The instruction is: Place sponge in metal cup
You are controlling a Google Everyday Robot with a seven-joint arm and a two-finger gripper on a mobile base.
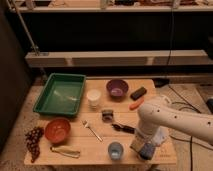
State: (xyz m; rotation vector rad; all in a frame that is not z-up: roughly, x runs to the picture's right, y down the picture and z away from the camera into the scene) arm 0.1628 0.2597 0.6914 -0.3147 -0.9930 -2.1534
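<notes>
Camera view from above and in front of a wooden table (100,142). Gripper (145,149) low over the near right corner, at the end of a white arm (172,120) reaching in from the right, just beside a blue cup (115,150). Cannot tell how the gripper is set, or whether anything is held; nothing to be made out in it.

Sponge (138,93), taken to be the dark block near the far right edge, well apart from the gripper: straight away from the camera, up the table and a little right of the purple bowl (117,89). Long axis on a diagonal, near-left end to far-right end. Carrot (136,105) just beside it on the near side, lying on much the same slant, directly on the line between gripper and sponge, so probably to be passed over rather than brushed.

Metal cup (107,115), judged to be the small dull vessel near mid-table, left of that line and nearer the gripper than the sponge. Lying on its side, mouth towards the camera; mouth small, so likely little room for error in the drop.

Only one arm, so no choice of side: out across the table first, then back and left to the cup. Task judged at its start, sponge untouched.

No brand, label or writing readable anywhere on table, arm or the shelves behind.
</notes>
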